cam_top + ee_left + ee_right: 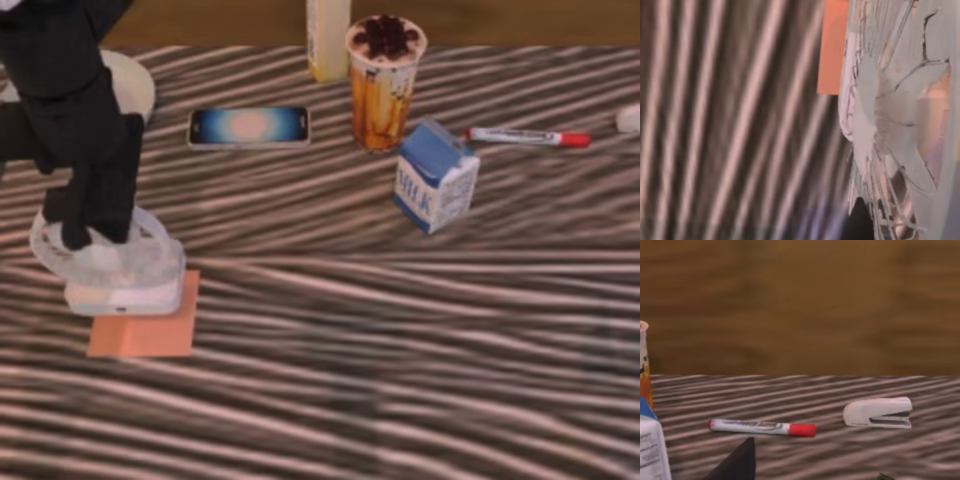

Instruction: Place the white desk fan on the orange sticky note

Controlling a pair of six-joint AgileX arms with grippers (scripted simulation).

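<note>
While clamped on grille head of white desk fan (118,262), left gripper (95,232) sits over table's left part. Fan base overlaps far edge of orange sticky note (142,328), rest of note bare. From note: phone (249,127) beyond, milk carton (435,178) far right, red-capped marker (530,137) past carton. Right arm out of top view, fingers unreadable.

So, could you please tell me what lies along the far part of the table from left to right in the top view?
Round pale plate → smartphone → yellow carton → iced drink cup → milk carton → red-capped marker → white stapler.
</note>
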